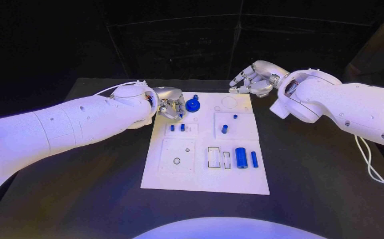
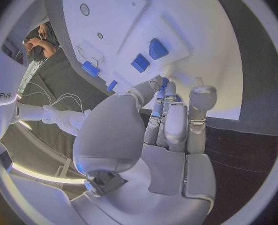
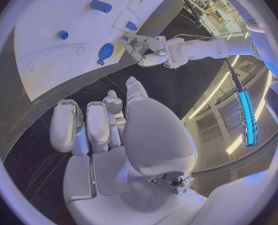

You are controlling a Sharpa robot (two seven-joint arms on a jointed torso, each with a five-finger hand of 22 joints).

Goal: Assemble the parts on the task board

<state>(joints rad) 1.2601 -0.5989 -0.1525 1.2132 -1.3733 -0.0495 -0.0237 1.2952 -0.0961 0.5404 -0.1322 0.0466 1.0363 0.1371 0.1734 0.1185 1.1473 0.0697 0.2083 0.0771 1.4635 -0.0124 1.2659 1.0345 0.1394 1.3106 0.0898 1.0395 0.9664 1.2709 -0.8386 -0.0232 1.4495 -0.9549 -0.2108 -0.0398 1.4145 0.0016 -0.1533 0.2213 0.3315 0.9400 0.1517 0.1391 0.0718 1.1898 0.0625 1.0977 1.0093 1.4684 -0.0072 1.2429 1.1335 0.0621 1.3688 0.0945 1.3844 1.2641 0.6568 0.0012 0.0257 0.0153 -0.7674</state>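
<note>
A white board [image 1: 205, 164] lies mid-table with small blue parts [image 1: 241, 157] on it. My left hand [image 1: 170, 105] sits at the board's far left corner, just beside a round blue part [image 1: 193, 105] — fingers curled, holding a small blue part between thumb and fingertips. My right hand [image 1: 254, 79] hovers beyond the far right corner, fingers loosely curled, empty.

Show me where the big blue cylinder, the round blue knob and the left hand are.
Big blue cylinder [image 1: 241, 157], head view: middle of its body, lying on the task board.
Round blue knob [image 1: 193, 105], head view: centre of its disc, by the left hand.
Left hand [image 1: 168, 105], head view: middle of the hand.
</note>
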